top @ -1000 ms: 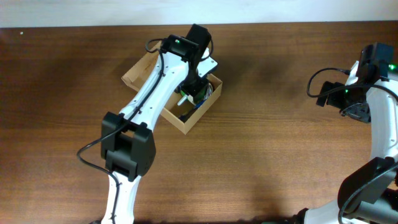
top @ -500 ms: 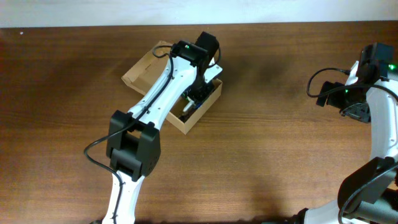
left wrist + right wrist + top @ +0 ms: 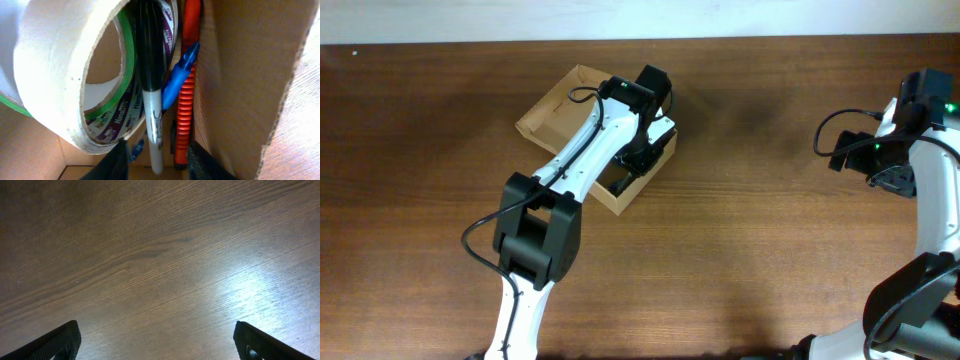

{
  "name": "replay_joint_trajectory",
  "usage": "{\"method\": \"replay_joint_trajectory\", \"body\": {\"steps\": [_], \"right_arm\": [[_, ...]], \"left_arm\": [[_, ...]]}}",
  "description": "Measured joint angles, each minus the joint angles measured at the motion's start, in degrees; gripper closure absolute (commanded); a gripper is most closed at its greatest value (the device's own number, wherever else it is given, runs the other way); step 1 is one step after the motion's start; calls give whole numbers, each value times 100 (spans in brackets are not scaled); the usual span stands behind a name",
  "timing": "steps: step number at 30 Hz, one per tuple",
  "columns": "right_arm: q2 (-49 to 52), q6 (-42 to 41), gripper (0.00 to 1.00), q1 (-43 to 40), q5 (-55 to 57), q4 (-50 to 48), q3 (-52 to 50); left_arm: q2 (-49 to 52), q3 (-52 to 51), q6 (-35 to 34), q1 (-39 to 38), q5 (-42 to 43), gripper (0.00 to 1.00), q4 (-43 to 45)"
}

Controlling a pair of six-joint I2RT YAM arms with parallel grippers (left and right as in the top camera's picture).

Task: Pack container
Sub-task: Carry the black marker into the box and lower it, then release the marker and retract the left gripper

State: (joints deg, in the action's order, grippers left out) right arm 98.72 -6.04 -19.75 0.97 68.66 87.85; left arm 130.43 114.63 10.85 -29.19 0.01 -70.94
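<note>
Overhead, the left arm (image 3: 582, 165) covers much of the container (image 3: 552, 113).

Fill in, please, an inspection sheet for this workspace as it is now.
Surface: dark wooden table, bare under the right hand.
Job's things: cardboard box open, flap lid back; inside, cream tape roll, printed tape roll, black Sharpie, blue pen, orange ribbed tool.
Clutter: nothing seen.
Hands: left hand open inside the box, Sharpie between its fingers, ungripped; right hand open, empty.
Cables: black cable along the left arm; black loop by the right arm.
Surroundings: white strip beyond the table's far edge.
</note>
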Motion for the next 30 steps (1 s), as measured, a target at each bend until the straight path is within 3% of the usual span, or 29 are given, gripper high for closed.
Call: {"method": "replay_joint_trajectory", "body": {"steps": [2, 4, 17, 20, 22, 26, 28, 30], "right_arm": [[0, -2, 1, 0, -2, 0, 0], [0, 2, 1, 0, -2, 0, 0], [0, -2, 1, 0, -251, -201, 0], [0, 0, 1, 0, -310, -212, 0], [0, -2, 1, 0, -348, -212, 0], [0, 0, 1, 0, -404, -271, 0], [0, -2, 0, 0, -476, -328, 0], [0, 11, 10, 0, -535, -409, 0]], "left_arm": [[0, 0, -2, 0, 0, 55, -4], [0, 0, -24, 0, 0, 39, -13], [-2, 323, -68, 11, -22, 35, -127], [-2, 481, -61, 11, -22, 27, -129], [-2, 566, -85, 11, -22, 40, -177], [0, 868, -118, 11, -24, 92, -538], [0, 1169, -109, 11, -22, 98, -789], [0, 1539, -98, 11, -26, 98, -1016]]}}
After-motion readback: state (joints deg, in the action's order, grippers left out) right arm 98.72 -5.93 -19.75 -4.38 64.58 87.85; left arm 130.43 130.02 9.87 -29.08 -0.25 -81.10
